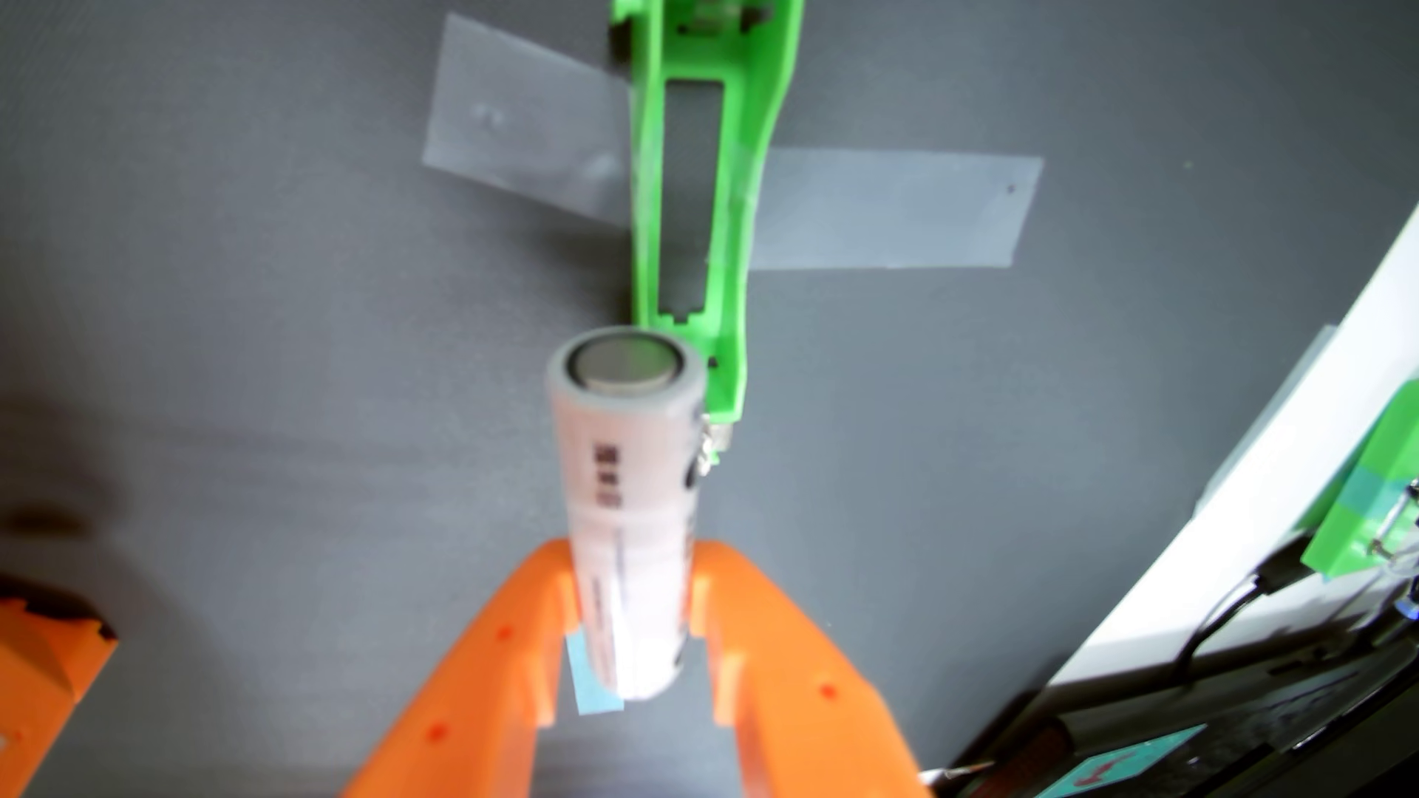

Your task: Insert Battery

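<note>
A white cylindrical battery (626, 491) with dark print and a flat metal end stands between my orange fingers (522, 614), which enter the wrist view from the bottom. My gripper (633, 572) is shut on the battery's lower half. The metal end points up toward my camera, just short of the near end of a green battery holder (733, 230). That holder is taped flat on the grey mat and has a long dark empty slot (687, 199). The battery's tip overlaps the holder's lower left corner in the picture.
Clear tape strips (891, 207) hold the holder to the grey mat (230, 307). A white board with a green part and cables (1351, 506) runs along the right edge. Another orange piece (46, 660) sits at the lower left.
</note>
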{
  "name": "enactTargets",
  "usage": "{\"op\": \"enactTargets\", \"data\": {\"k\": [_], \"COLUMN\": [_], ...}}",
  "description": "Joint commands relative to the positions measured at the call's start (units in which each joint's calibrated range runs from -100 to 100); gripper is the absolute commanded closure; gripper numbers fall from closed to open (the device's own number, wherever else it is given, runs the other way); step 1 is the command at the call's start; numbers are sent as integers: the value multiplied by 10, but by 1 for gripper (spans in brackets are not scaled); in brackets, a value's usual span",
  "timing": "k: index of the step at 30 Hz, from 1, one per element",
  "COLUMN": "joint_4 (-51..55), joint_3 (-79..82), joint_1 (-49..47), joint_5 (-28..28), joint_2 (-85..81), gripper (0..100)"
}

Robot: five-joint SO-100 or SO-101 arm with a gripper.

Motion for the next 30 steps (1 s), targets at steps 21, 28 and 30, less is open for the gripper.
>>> {"op": "enactTargets", "data": {"k": [21,28,30], "joint_4": [-40,-80,-81], "joint_3": [7,-2,-2], "joint_1": [-59,-68,-67], "joint_5": [-18,-31,-31], "joint_2": [8,73,76], "gripper": [99,99,99]}}
